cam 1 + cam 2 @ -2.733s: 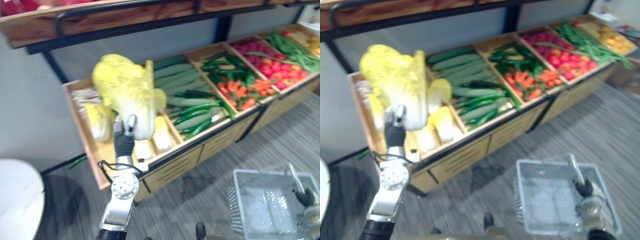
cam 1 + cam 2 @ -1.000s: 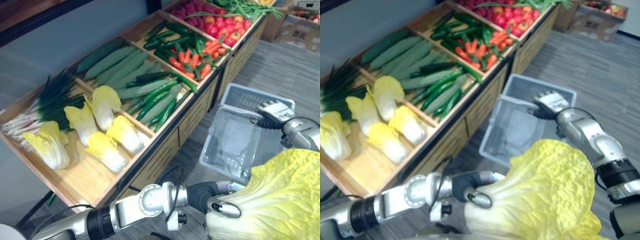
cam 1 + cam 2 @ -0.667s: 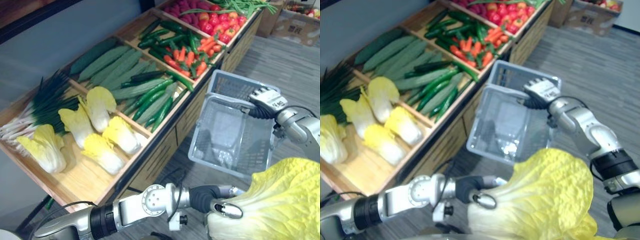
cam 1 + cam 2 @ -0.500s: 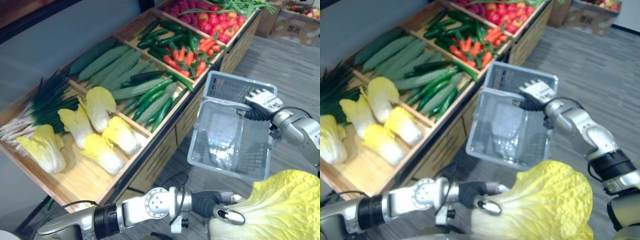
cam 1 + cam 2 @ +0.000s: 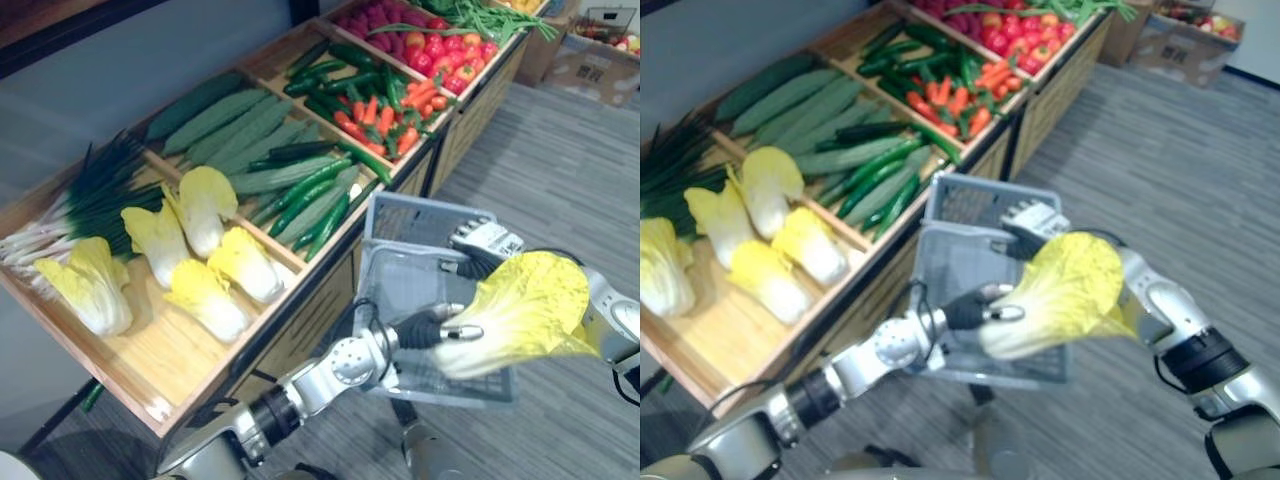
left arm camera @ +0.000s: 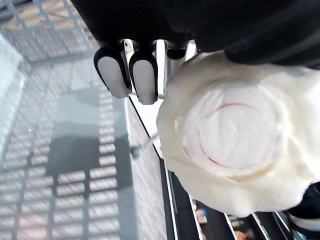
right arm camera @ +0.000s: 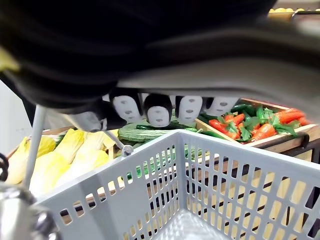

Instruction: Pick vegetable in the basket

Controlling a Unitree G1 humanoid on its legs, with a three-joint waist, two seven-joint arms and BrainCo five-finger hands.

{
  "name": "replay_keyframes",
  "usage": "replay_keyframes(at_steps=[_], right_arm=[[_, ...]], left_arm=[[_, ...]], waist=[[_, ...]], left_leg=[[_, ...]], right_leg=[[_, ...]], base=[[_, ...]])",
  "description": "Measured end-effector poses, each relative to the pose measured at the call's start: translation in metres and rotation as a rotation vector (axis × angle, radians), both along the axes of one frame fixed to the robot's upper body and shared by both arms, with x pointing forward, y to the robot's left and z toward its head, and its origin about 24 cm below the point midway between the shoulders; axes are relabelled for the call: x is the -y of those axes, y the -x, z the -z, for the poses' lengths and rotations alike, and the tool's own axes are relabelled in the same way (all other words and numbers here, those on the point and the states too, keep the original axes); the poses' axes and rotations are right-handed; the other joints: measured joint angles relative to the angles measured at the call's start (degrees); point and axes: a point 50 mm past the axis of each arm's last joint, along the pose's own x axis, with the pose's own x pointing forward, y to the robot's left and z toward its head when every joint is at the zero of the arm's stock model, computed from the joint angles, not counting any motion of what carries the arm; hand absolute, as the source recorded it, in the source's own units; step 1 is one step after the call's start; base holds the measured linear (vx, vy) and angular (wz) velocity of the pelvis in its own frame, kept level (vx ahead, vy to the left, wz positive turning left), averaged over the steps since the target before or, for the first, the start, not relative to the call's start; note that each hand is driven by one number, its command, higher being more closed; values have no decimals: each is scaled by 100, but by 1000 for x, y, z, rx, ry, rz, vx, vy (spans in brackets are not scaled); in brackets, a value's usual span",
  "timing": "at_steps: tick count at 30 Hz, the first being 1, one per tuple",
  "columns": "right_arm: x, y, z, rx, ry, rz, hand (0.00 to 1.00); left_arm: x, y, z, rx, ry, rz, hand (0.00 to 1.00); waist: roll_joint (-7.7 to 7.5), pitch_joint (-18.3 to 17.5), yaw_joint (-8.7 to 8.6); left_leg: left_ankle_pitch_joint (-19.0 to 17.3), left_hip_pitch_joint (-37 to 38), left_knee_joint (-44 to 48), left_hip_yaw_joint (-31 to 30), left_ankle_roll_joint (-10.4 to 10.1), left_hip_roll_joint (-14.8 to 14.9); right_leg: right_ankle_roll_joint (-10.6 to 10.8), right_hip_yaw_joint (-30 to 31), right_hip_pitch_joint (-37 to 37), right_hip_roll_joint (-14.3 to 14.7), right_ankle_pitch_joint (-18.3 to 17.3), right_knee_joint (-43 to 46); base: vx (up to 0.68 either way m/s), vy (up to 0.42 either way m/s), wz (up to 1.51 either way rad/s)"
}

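Basket (image 6: 60, 165) mesh behind cabbage (image 6: 235, 135), base foremost

A long wooden stand (image 5: 145, 352) runs slantwise ahead of me on my left, split by wooden dividers into sloped bins. One bin holds cucumbers (image 5: 232, 122), the next carrots (image 5: 377, 113). A dark rail edges its front, with wooden drawer fronts (image 5: 300, 342) beneath. Behind it rises a plain blue-grey wall (image 5: 120, 60). Under me the floor (image 5: 565, 175) is grey striped carpet, evenly lit. A cardboard box (image 5: 600, 62) sits at the stand's far end.
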Motion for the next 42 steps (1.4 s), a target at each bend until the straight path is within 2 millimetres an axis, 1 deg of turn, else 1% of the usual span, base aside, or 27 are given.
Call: replay_keyframes(at_steps=[1, 2, 4, 6, 7, 11, 17, 18, 24, 27, 33, 34, 36, 37, 38, 39, 40, 42], right_arm=[[1, 0, 1, -6, 4, 5, 100], [2, 0, 3, -20, 10, 9, 100], [2, 1, 6, -38, 16, 9, 100], [4, 4, 13, -66, 20, 13, 100], [3, 4, 15, -73, 21, 11, 100], [1, 5, 17, -94, 32, -2, 100], [-1, 7, 19, -107, 41, -21, 100], [-1, 7, 19, -109, 41, -20, 100], [-2, 8, 20, -126, 19, -25, 100], [-2, 8, 20, -127, 14, -27, 100], [-2, 8, 20, -135, 15, -26, 100], [-1, 7, 19, -132, 14, -23, 100], [0, 7, 16, -120, 8, -16, 100], [5, 6, 12, -104, -3, 3, 100], [7, 7, 10, -106, -25, 9, 100], [9, 8, 9, -106, -33, 17, 100], [13, 11, 8, -105, -51, 26, 100], [9, 14, 3, -84, -79, 2, 100]], left_arm=[[0, -2, 0, 6, -3, -18, 100], [0, -8, 2, 7, -5, -73, 100], [-4, -20, 8, -18, -17, -183, 100], [-13, -31, 18, -33, -76, -289, 100], [-16, -33, 22, -32, -110, -311, 100], [-17, -36, 27, 3, -178, -326, 100], [-20, -42, 36, 61, -310, -324, 100], [-19, -43, 38, 63, -329, -322, 0], [-20, -45, 51, 62, -425, -319, 0], [-21, -47, 50, 68, -435, -324, 0], [-21, -48, 49, 66, -436, -336, 0], [-20, -48, 46, 74, -427, -333, 0], [-16, -48, 38, 103, -399, -322, 0], [-13, -47, 15, 194, -343, -298, 0], [-9, -41, -4, 254, -286, -250, 0], [-7, -38, -12, 279, -259, -227, 0], [-7, -33, -26, 308, -216, -198, 0], [-16, -31, -31, 268, -183, -163, 0]], waist=[[-9, -4, 0], [-20, -6, -9], [-27, -5, -24], [-27, -5, -24], [-27, -5, -24], [-32, -8, -21], [-56, -9, -25], [-66, -6, -25], [-123, -15, -76], [-124, -14, -139], [-126, -13, -144], [-127, -13, -146], [-128, -13, -135], [-128, -13, -114], [-127, -14, -89], [-128, -14, -59], [-127, -15, 10], [-125, -16, 10]], left_leg=[[15, -6, 0, -3, 25, -3], [38, -26, 0, -20, 63, -4], [45, -77, -1, -64, 75, -5], [61, -89, -6, -100, 101, -7], [65, -100, -7, -114, 108, -12], [71, -123, -16, -139, 119, -31], [83, -133, -69, -136, 139, -114], [82, -133, -71, -136, 140, -124], [82, -139, -88, -137, 144, -161], [74, -144, -94, -142, 158, -185], [60, -183, -79, -230, 190, -197], [56, -198, -69, -301, 203, -194], [45, -223, -46, -326, 223, -191], [39, -280, -8, -375, 234, -190], [39, -282, -4, -425, 234, -191], [39, -282, -4, -440, 234, -189], [38, -278, -4, -451, 233, -189], [40, -285, -4, -478, 237, -189]], right_leg=[[1, 1, -5, -2, 1, -1], [2, -6, -14, -9, 1, -12], [22, -47, -14, -36, 16, -70], [22, -65, -6, -39, 16, -76], [22, -70, -6, -45, 16, -82], [40, -81, 13, -82, 31, -127], [136, -54, 53, -154, 100, -271], [139, -48, 55, -161, 103, -278], [165, 11, 70, -188, 145, -347], [172, 20, 73, -212, 155, -368], [179, -53, 100, -252, 159, -383], [179, -106, 138, -269, 159, -397], [180, -123, 138, -283, 159, -399], [183, -192, 126, -306, 161, -381], [184, -234, 146, -315, 160, -357], [184, -250, 158, -317, 160, -357], [185, -261, 168, -318, 159, -354], [186, -302, 172, -328, 157, -333]], base=[[44, 34, 2], [42, 32, 4], [38, 30, 8], [51, 33, 6], [46, 31, 4], [28, 28, 5], [25, 35, 0], [24, 33, -1], [31, 33, -2], [28, 33, 0], [24, 26, 6], [23, 18, 15], [30, 33, 14], [35, 48, 20], [31, 42, 20], [27, 35, 10], [24, 25, 7], [20, 21, 8]])
